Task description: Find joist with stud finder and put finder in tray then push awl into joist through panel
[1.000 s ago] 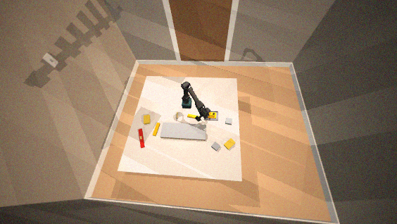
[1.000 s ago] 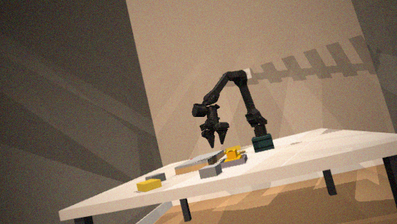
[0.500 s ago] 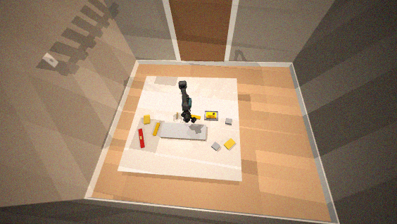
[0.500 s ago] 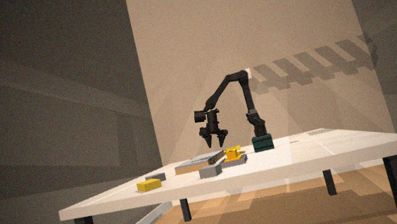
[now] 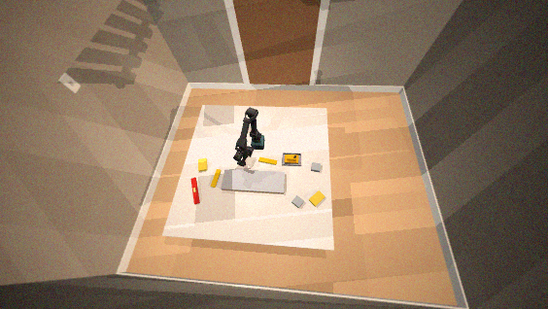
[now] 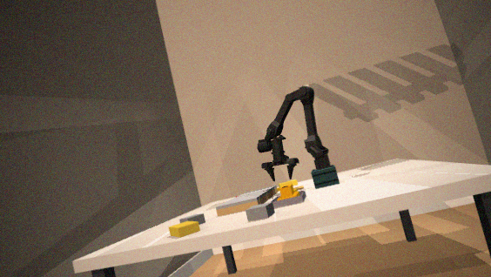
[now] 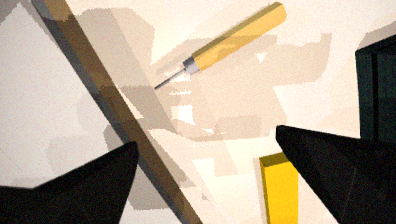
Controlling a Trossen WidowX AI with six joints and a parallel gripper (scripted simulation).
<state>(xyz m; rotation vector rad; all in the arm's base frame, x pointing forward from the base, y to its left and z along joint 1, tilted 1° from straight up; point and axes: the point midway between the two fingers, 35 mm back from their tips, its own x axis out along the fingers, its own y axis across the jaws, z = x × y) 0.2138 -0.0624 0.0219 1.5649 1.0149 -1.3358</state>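
Note:
The stud finder, orange-yellow, lies in the small grey tray. The awl lies on the table in the upper middle of the wrist view, orange handle to the upper right, thin metal tip towards the panel. In the top view I cannot make it out clearly beside the gripper. The long grey floor panel lies in front of the arm. My gripper is wide open and empty, above the table near the panel's edge. The joist is hidden.
A yellow bar lies between awl and tray. Another yellow bar, a yellow block and a red level lie left. Grey blocks and a yellow block lie right.

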